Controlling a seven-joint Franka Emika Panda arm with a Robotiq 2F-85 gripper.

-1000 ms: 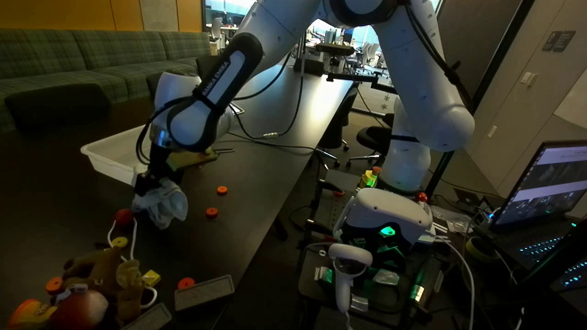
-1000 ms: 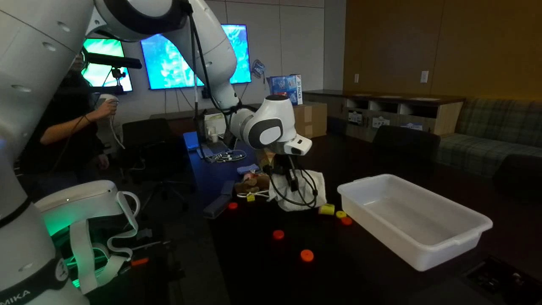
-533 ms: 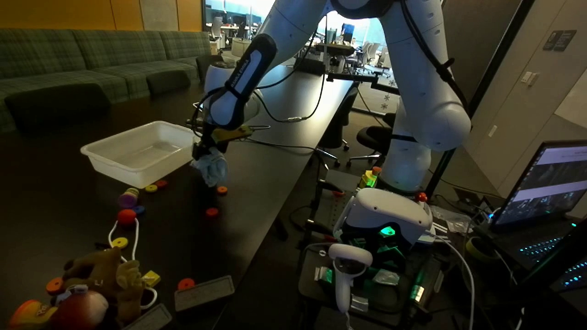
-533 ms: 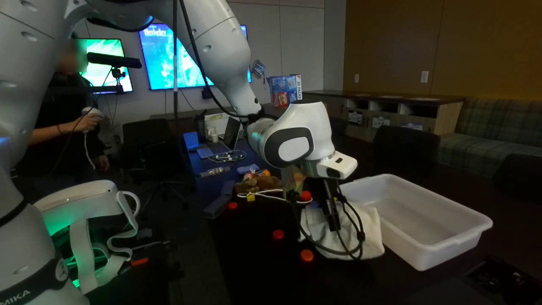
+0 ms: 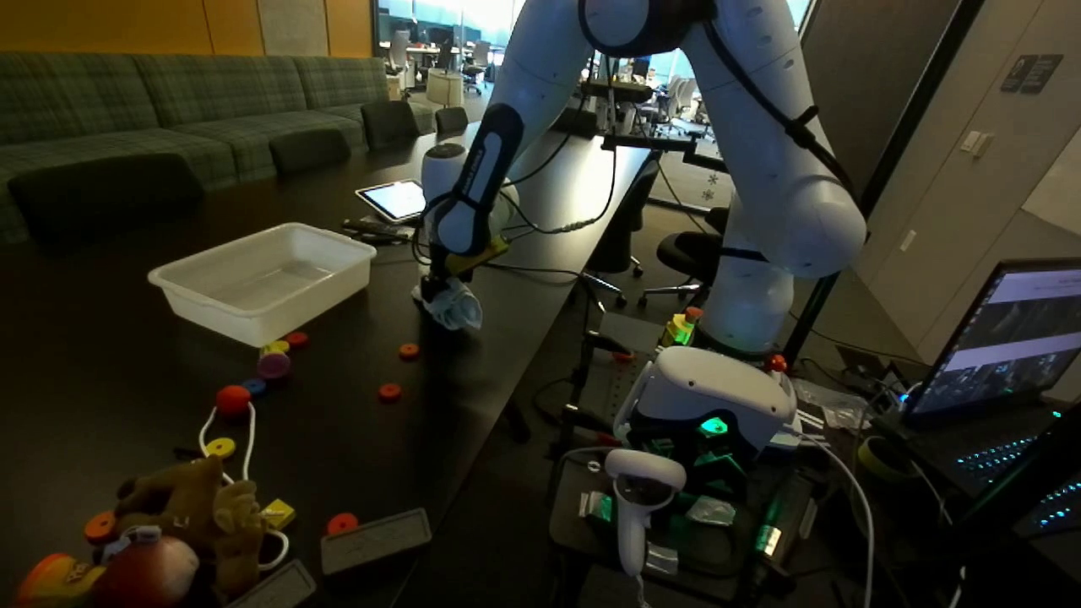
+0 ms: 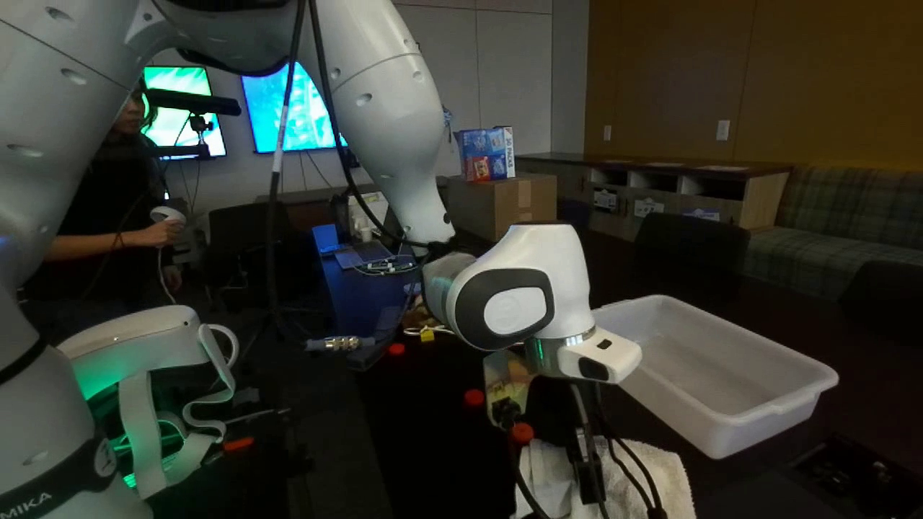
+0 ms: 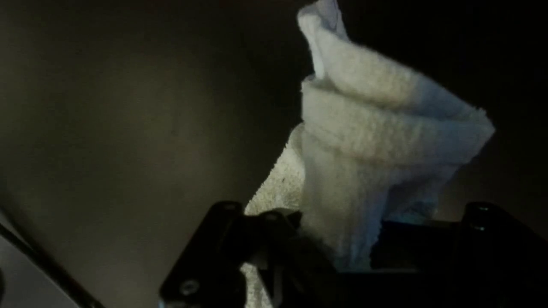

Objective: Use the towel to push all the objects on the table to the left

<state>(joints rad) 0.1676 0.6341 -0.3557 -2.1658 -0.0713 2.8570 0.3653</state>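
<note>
At the left in an exterior view, well apart from the fingers (image 5: 435, 287) and to their lower left, a brown toy (image 5: 181, 498) lies clustered with other pieces (image 5: 156, 570) on the bench (image 5: 338, 439); that is probably the side the task wants filled. A red ball (image 5: 233, 400) lies closer to the fingers, also lower left. The white tray (image 5: 262, 331) stands left of them, likely as a container and not something to sweep, with a purple piece (image 5: 274, 366) near its corner. Then, below and left of the fingers, sit one orange disc (image 5: 389, 392) and, nearer, a second orange disc (image 5: 409, 350), both apart from the cluster. Rightmost is the towel (image 5: 454, 307), and the fingers are clamped on it. They pinch it bunched, with loose folds hanging below, presumably so that soft cloth rather than hard metal meets the pieces. Its place, with both discs between it and the cluster, seems chosen to set up a push that gathers them too. Whether it touches the bench I cannot tell.
</note>
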